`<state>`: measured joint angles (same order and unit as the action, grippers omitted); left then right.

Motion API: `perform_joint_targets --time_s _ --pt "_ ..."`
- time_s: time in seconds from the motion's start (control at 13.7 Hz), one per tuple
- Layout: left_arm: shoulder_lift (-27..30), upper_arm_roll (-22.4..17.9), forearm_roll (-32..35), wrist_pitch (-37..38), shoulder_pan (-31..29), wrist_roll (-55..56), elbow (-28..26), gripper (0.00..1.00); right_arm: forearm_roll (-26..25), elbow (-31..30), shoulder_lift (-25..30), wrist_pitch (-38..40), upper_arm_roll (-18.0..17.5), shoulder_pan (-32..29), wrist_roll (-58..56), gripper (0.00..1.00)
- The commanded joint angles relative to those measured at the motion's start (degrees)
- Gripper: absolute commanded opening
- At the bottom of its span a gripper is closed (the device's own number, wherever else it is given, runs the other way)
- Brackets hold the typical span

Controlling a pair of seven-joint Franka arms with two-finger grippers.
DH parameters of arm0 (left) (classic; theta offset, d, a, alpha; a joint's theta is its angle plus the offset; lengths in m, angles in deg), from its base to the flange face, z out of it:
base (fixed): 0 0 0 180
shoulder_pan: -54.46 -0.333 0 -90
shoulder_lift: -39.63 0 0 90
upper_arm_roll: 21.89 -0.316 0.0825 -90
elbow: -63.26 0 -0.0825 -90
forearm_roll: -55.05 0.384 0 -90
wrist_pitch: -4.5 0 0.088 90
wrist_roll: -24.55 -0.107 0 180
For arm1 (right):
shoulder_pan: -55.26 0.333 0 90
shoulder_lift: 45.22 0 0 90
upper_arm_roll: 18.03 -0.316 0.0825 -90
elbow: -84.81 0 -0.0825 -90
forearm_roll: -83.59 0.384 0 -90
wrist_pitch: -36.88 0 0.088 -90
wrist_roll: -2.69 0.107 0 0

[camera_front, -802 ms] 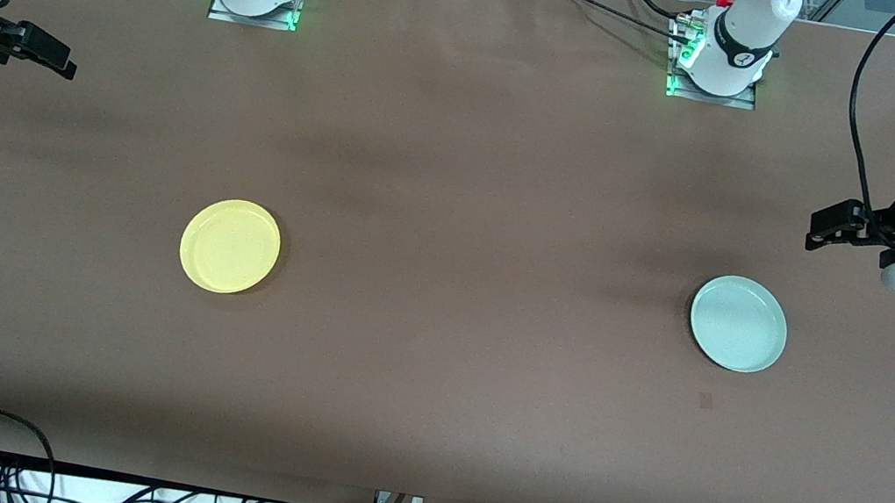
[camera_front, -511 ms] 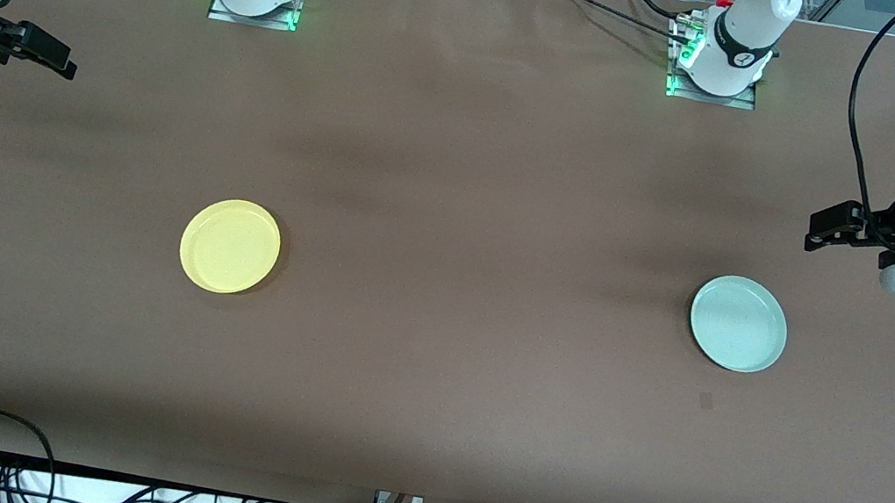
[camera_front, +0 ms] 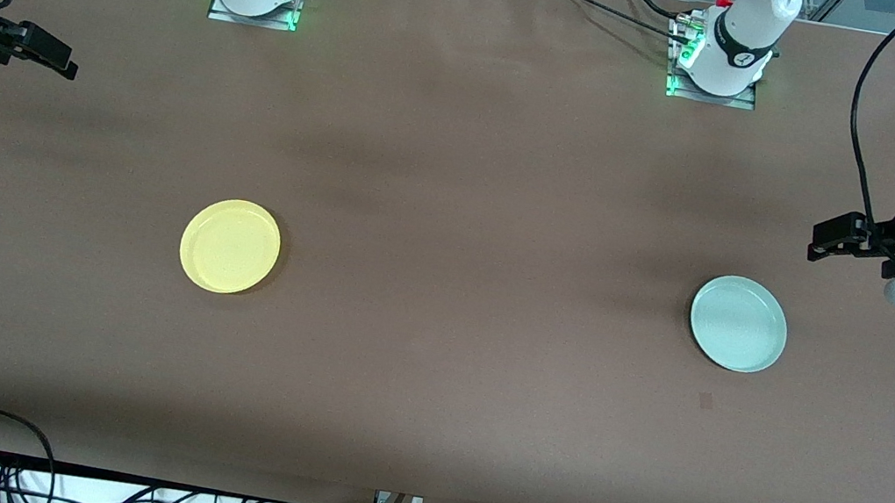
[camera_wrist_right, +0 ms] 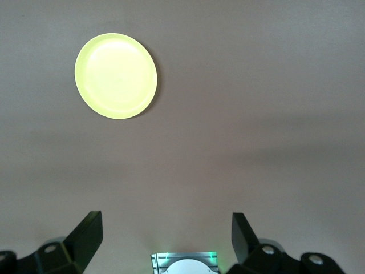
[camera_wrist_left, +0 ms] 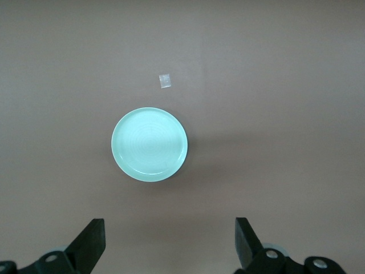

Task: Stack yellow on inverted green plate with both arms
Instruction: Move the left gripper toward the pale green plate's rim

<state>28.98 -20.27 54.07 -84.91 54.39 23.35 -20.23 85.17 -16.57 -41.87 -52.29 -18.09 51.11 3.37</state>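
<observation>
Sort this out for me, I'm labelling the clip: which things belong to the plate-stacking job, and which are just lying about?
Job:
- yellow plate, toward the right arm's end
- green plate, toward the left arm's end
- left gripper, open, up above the table
- right gripper, open, waiting

Lying about:
- small scrap beside the green plate

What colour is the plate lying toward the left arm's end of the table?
Pale mint green. The green plate shows best in the left wrist view.
</observation>
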Motion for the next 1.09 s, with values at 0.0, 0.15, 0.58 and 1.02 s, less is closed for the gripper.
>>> perform_joint_targets --time_s 0.0,0.15,0.58,1.02 --pt "-4.89 0.57 -4.97 0.55 -6.49 -0.73 2.63 1.0 -0.61 -0.4 0.35 0.13 -0.11 0.28 -0.07 1.0" --pt "-8.32 0.31 -9.99 0.29 -9.66 -2.91 2.81 1.0 -0.61 -0.32 0.35 0.05 -0.11 0.28 -0.07 1.0" --pt "-17.37 0.31 -18.6 -5.69 -19.24 -20.3 2.46 1.0 -0.61 -0.4 0.35 -0.04 -0.11 0.28 0.02 1.0" --pt "-27.48 0.31 -28.1 -8.76 -25.93 -26.22 2.02 1.0 -0.61 -0.4 0.26 -0.04 -0.2 0.37 0.02 1.0"
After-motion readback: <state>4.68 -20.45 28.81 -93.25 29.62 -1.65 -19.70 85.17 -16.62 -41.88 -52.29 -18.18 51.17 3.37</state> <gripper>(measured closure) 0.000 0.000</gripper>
